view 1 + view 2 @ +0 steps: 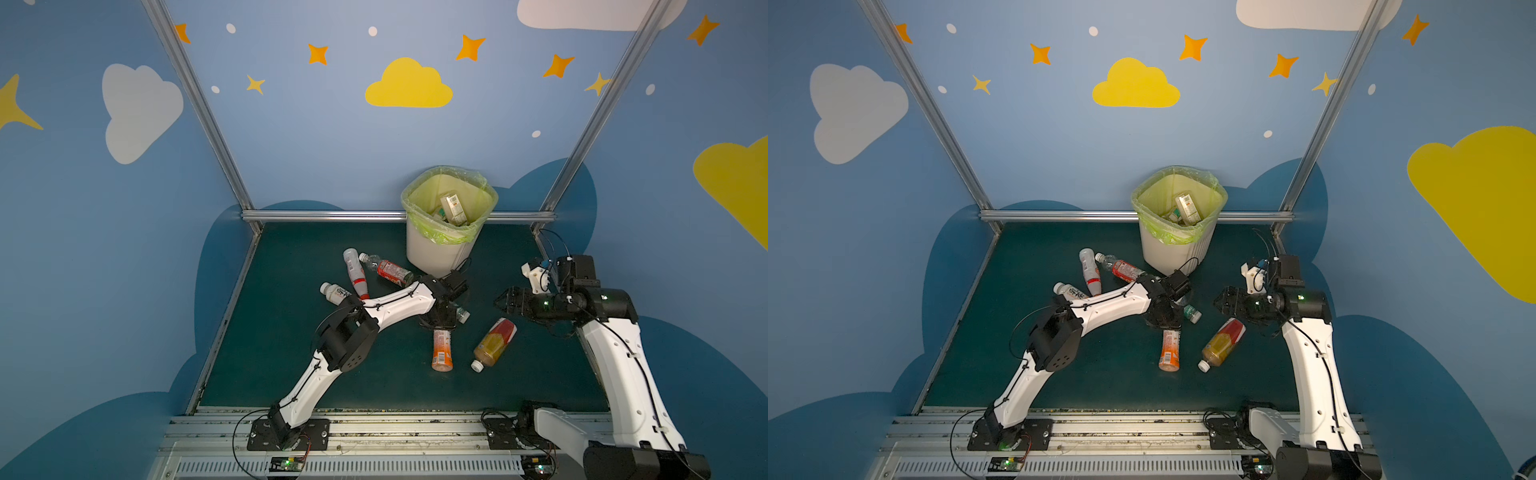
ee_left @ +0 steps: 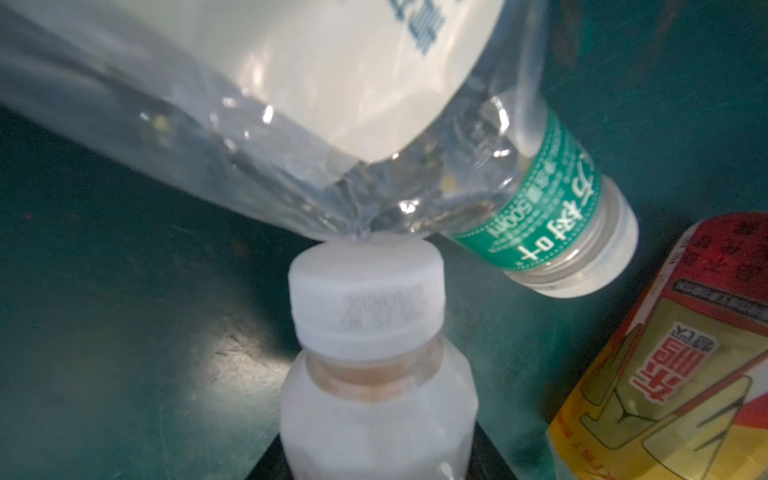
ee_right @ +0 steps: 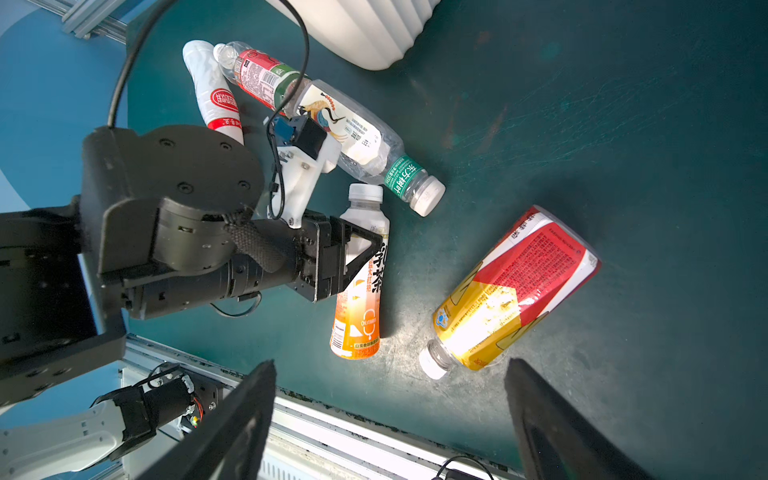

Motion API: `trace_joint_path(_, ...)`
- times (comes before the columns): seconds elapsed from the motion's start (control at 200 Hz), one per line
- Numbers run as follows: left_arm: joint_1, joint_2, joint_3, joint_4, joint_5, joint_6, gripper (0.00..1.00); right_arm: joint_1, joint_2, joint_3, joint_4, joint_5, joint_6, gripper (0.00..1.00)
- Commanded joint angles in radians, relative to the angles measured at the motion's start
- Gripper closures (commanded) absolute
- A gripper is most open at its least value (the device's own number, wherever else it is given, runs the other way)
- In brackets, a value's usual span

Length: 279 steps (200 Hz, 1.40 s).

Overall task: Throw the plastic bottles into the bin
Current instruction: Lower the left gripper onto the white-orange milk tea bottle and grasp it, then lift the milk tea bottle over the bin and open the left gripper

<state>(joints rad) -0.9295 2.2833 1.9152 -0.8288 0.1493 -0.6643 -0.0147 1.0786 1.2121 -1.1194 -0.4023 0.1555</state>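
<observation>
Left gripper was clamped shut on the upper body of a milk-tea bottle, just below its neck. That bottle was milky white, with a white cap and an orange label with dark characters, and it lay on its side on the green desk with its base pointing toward the front rail. In the left wrist view its cap touched the shoulder of a clear bottle with a green neck band, a white picture label and a pale cap, which lay crosswise just beyond the gripper. Near the held bottle on the right lay a fat yellow-and-red bottle of brownish drink, white cap toward the front, not touching it. Behind the left arm sat three more. A red-labelled clear bottle and a white bottle with a red band had their top ends close together. A small white bottle was partly hidden by the arm. The bin, white with a yellow-green bag, stood at the back edge of the desk, well beyond the gripper, with a few bottles inside. Right gripper hung above the desk right of the pile with its jaws spread wide, holding nothing.
</observation>
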Motion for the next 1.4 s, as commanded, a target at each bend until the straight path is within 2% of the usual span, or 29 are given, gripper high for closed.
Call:
trace_joint_path(0.0,0.005,-0.077,-0.027,-0.054,-0.022,0.023,0.51,-0.007,-0.006,0.033,-0.001,-0.009,-0.004,0.13)
trace_joint_path(0.275,0.037,-0.344,-0.134,-0.080,-0.089,0.052,0.51,-0.011,-0.038,0.036,0.015,-0.015,0.016,0.13)
trace_joint_path(0.421,0.084,-0.487,-0.128,-0.098,-0.153,0.071,0.50,-0.011,-0.043,0.043,0.025,-0.032,0.027,0.13)
trace_joint_path(0.516,0.112,-0.582,-0.122,-0.052,-0.210,0.095,0.49,-0.011,-0.050,0.040,0.046,-0.052,0.037,0.13)
trace_joint_path(0.691,0.154,-0.748,-0.129,0.202,-0.322,0.274,0.49,-0.011,-0.073,0.019,0.103,-0.073,0.083,0.13)
trace_joint_path(0.881,0.164,-0.879,-0.219,0.725,-0.363,0.561,0.48,-0.007,-0.082,0.023,0.162,-0.069,0.130,0.13)
trace_joint_path(0.936,0.182,-0.865,-0.201,0.824,-0.348,0.616,0.48,-0.007,-0.075,0.034,0.173,-0.061,0.146,0.13)
trace_joint_path(0.991,0.223,-0.810,-0.126,0.847,-0.310,0.630,0.48,-0.005,-0.064,0.047,0.187,-0.058,0.159,0.13)
trace_joint_path(1.086,0.335,-0.599,0.186,0.710,-0.161,0.545,0.49,-0.004,-0.028,0.089,0.199,-0.044,0.176,0.13)
trace_joint_path(1.157,0.391,-0.312,0.645,0.474,-0.051,0.498,0.49,-0.002,0.015,0.136,0.200,-0.040,0.186,0.13)
trace_joint_path(1.212,0.407,-0.039,1.096,0.300,-0.025,0.501,0.46,0.000,0.044,0.169,0.200,-0.037,0.195,0.13)
trace_joint_path(1.237,0.416,0.057,1.228,0.275,-0.022,0.489,0.43,0.001,0.058,0.183,0.202,-0.035,0.199,0.13)
trace_joint_path(1.292,0.435,0.017,1.035,0.354,-0.021,0.435,0.29,0.003,0.080,0.202,0.205,-0.032,0.206,0.13)
trace_joint_path(1.342,0.436,-0.057,0.820,0.443,-0.036,0.422,0.01,0.004,0.097,0.211,0.208,-0.032,0.214,0.13)
trace_joint_path(1.392,0.433,-0.104,0.680,0.513,-0.027,0.409,0.00,0.005,0.109,0.209,0.212,-0.032,0.220,0.13)
